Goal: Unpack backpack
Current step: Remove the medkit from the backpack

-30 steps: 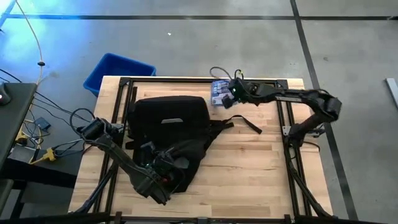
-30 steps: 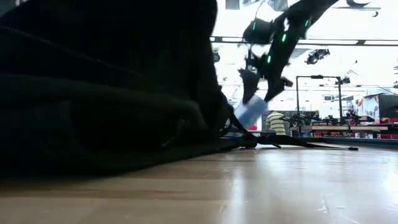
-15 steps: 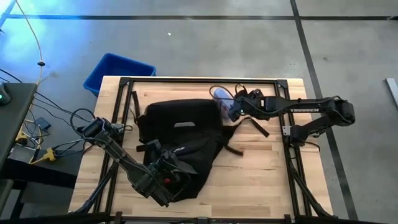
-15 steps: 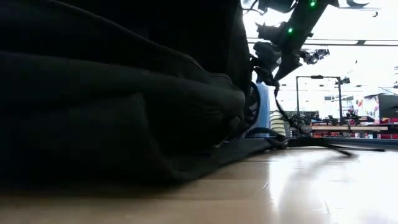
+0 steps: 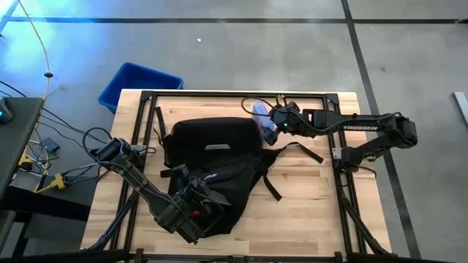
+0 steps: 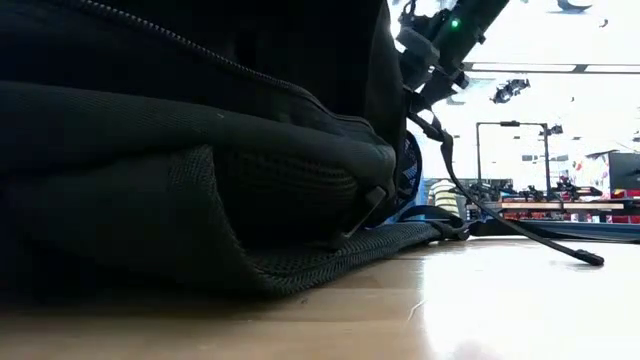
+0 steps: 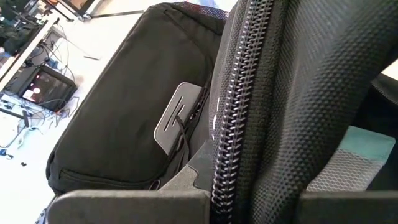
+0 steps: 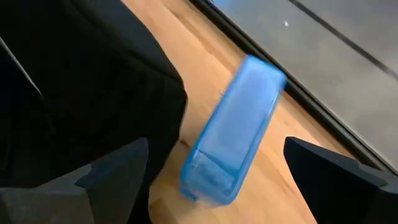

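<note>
The black backpack [image 5: 212, 157] lies in the middle of the table and fills the low view [image 6: 180, 150]. My left gripper [image 5: 191, 207] is at its near end, shut on fabric beside the zipper [image 7: 233, 106]. My right gripper [image 5: 270, 124] hangs open above the backpack's far right corner. A blue package [image 8: 233, 134] lies on the table below and between its fingers, untouched, close to the backpack [image 5: 257, 109]. The backpack's straps [image 5: 289, 150] trail over the wood to the right. My left gripper pinches the backpack's mesh fabric edge with the zipper [image 7: 249, 186] between its two fingers, coming in at a downward slant from the near left. That edge is raised off the table, while the rest of the backpack rests on the wood.
A blue plastic bin [image 5: 139, 84] stands on the floor beyond the table's far left corner. A black frame [image 5: 241, 95] runs along the table's far edge and sides. Bare wood [image 5: 307, 197] shows on the near right.
My left gripper has risen a little with the backpack's near edge; the backpack has bulged up and shifted toward the right, straps sliding along. My right gripper, open throughout, has risen and pulled back from the blue package toward the near edge. The package stays by the backpack.
</note>
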